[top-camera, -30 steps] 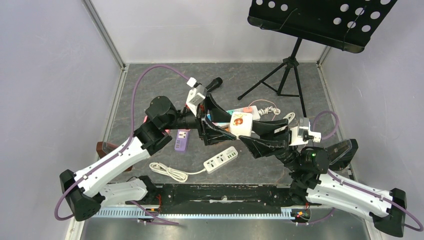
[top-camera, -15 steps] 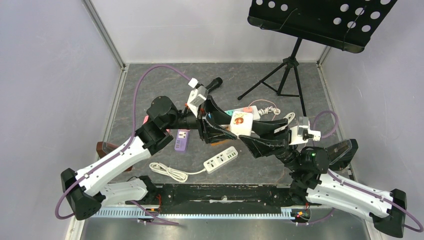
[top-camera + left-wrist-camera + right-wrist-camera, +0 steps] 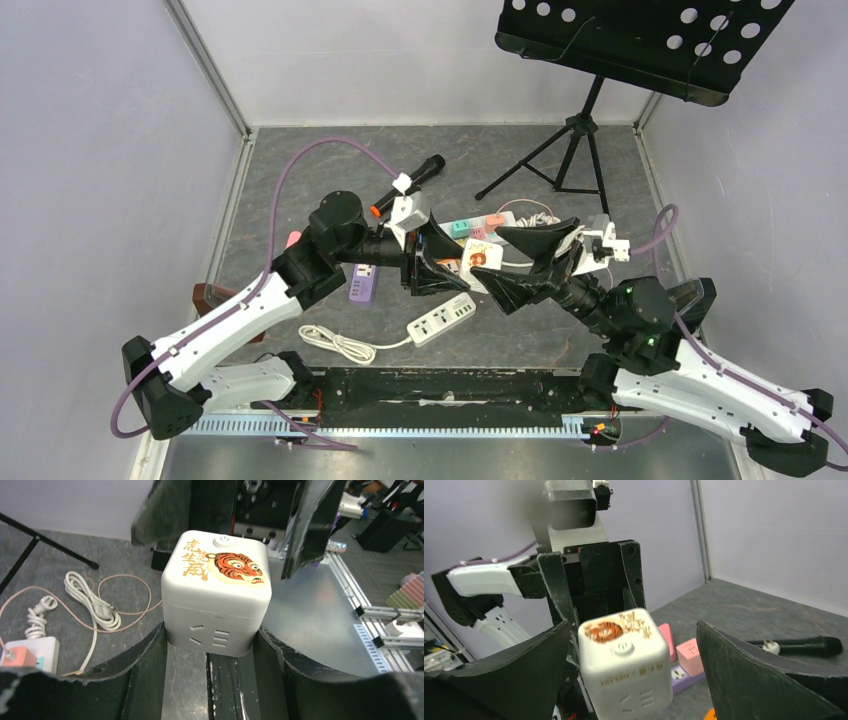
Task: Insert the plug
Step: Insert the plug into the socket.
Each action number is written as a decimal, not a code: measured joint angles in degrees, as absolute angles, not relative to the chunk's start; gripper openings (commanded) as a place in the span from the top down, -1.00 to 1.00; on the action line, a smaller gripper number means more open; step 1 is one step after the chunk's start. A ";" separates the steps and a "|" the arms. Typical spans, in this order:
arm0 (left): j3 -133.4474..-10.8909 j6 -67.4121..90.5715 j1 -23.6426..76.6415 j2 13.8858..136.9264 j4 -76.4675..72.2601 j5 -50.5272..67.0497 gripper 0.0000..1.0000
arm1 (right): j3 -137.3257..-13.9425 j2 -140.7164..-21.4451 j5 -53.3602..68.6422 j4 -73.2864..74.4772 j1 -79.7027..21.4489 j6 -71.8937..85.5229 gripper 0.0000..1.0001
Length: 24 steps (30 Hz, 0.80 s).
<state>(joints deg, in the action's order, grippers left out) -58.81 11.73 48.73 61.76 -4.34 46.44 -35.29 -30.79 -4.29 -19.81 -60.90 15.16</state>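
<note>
above the middle of the tabletop (image 3: 300, 170), the left gripper (image 3: 211, 630) is clamping the white tiger-printed socket cube (image 3: 215, 580) by its lower sides and holding it aloft, probably so its slots are facing a free hand. those slots are holding nothing. the right gripper (image 3: 633, 627) is standing wide open around the cube, grasping nothing, which is leaving it free to fetch the plug (image 3: 42, 605). that plug is lying loose right of the middle of the tabletop, its cord (image 3: 90, 602) coiling beside it.
</note>
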 measured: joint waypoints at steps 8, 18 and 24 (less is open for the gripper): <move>-62.24 -2.09 48.73 62.00 12.05 46.70 0.96 | -50.76 -36.32 -1.41 4.05 -60.90 7.70 -0.96; -66.08 -13.78 48.73 63.20 25.23 48.42 0.96 | -55.09 -40.60 10.81 19.92 -60.90 -1.65 -0.96; -66.96 -16.08 48.73 63.75 29.04 50.26 0.96 | -55.16 -44.01 13.08 22.04 -60.90 -3.57 -0.72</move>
<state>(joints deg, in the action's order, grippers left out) -66.96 -16.08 48.73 63.75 29.04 50.26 -55.16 -44.01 13.08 22.04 -60.90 -3.57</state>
